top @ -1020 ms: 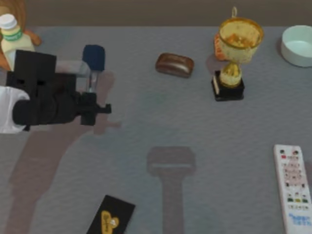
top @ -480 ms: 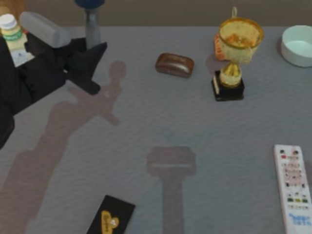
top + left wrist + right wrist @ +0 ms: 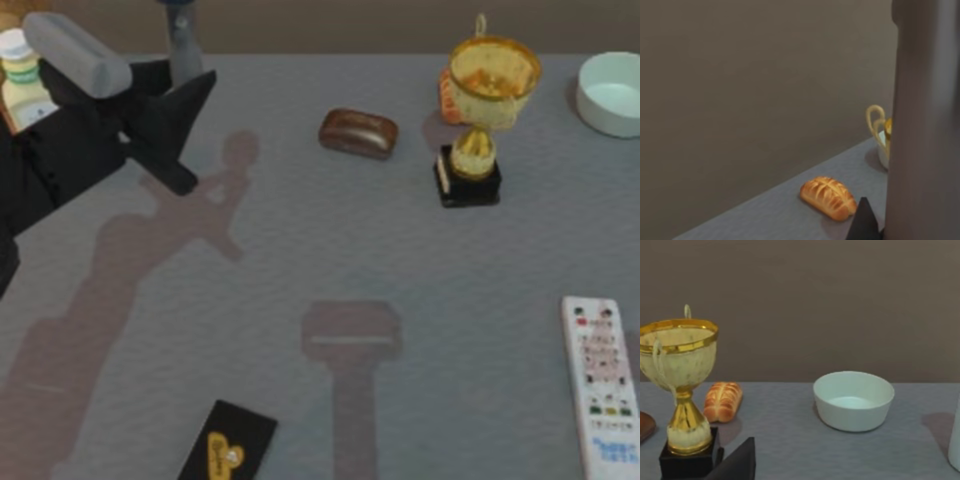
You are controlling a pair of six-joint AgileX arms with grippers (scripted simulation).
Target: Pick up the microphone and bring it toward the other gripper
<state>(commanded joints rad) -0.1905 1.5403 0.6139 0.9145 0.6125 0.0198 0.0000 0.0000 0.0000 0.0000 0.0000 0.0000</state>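
One slim silver-grey handled microphone [image 3: 185,45] stands upright clamped between the black left gripper [image 3: 178,120] fingers in top view, fills left wrist view beside one fingertip [image 3: 864,222]; looks light, rigid, slippery, best held mid-handle; right gripper's state unclear.

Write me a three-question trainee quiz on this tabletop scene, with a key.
1. True or false: the microphone is lying flat on the table.
2. Which thing stands nearest the brown case? A) the remote control B) the gold trophy C) the black card
3. Fill in: the white bowl sits at the table's far ______ corner in the top view.

Key
1. False: the left gripper holds it upright, above the table, its handle filling one side of the left wrist view.
2. B
3. right
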